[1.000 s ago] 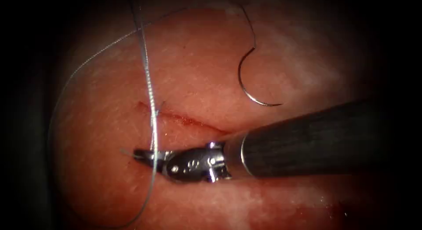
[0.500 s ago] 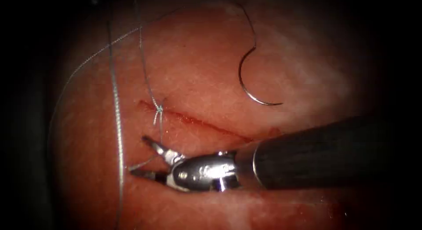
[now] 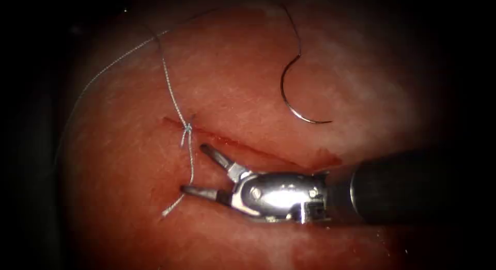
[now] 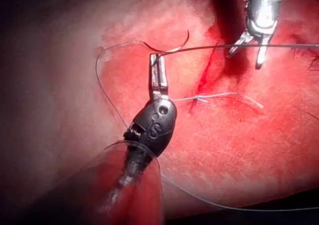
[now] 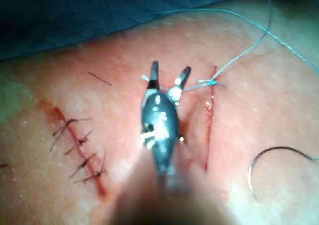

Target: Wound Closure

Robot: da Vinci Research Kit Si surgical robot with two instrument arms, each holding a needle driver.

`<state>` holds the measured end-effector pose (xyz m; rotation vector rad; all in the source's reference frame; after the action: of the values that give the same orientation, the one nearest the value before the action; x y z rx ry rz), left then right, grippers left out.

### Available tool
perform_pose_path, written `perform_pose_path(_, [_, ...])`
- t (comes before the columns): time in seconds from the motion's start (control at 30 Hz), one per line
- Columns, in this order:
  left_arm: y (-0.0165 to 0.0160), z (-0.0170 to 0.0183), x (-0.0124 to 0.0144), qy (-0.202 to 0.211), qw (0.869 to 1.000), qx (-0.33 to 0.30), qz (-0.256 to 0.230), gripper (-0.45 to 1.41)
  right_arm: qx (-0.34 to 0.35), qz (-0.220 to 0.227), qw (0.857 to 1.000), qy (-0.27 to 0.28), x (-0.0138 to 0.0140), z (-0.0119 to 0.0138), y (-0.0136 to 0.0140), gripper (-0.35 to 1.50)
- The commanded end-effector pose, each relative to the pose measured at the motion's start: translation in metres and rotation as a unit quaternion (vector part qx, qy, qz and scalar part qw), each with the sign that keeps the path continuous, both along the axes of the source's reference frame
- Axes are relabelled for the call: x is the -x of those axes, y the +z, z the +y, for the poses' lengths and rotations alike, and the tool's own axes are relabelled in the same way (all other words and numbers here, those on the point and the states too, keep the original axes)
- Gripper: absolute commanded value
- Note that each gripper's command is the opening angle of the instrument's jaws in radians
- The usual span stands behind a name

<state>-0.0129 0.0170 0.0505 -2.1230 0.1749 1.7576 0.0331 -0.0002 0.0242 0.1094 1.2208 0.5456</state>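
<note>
On the tissue (image 3: 248, 63) we see one open cut (image 3: 268, 155). It has a little red fluid (image 3: 328, 159) at its right end. One knot (image 3: 186, 128) of thread (image 3: 170, 89) sits on the cut near its left end.

We count two tools. The right arm's tool (image 3: 194, 168) lies just below the cut, and its two jaws are spread wide apart. It holds nothing. One short loose end of thread (image 3: 173, 205) hangs down from the knot and passes right by the tip of the lower jaw. In the right wrist view the same tool (image 5: 170, 70) is open too, next to the knot (image 5: 213, 81).

In the left wrist view the left arm's tool (image 4: 158, 73) has its two jaws pressed together. They pinch the thread (image 4: 224, 47), which runs off tight from the tip.

There is one needle (image 3: 289, 89). No tool holds it. It lies flat on top of the tissue, above the cut and toward its right end, not poked in. Its thread goes up from its blunt end.

In the right wrist view we see a second cut (image 5: 75, 145), well apart from the open one. It is closed with four dark stitches.
</note>
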Motion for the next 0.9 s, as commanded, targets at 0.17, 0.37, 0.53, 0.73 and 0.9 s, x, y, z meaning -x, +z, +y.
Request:
perform_pose_path(0.17, [-0.0045, -0.0023, 0.0011, 0.010, 1.000, 0.003, -0.013, -0.45, -0.022, -0.036, 0.999, 0.003, -0.0026, 0.0015, 0.0035, 1.31])
perform_pose_path(0.37, [-0.0072, -0.0039, 0.0021, 0.025, 1.000, 0.002, -0.014, -0.45, -0.022, -0.052, 0.998, 0.020, -0.0047, 0.0034, 0.0061, 1.42])
perform_pose_path(0.53, [-0.0076, -0.0046, 0.0029, 0.038, 0.999, 0.003, -0.012, -0.45, -0.020, -0.065, 0.998, 0.017, -0.0061, 0.0041, 0.0084, 1.45])
perform_pose_path(0.73, [-0.0071, -0.0047, 0.0033, 0.040, 0.999, 0.003, -0.009, -0.45, -0.016, -0.067, 0.998, 0.012, -0.0073, 0.0036, 0.0096, 1.45])
perform_pose_path(0.9, [-0.0070, -0.0048, 0.0037, 0.043, 0.999, 0.004, -0.008, -0.45, -0.019, -0.066, 0.998, 0.013, -0.0081, 0.0038, 0.0100, 1.43])
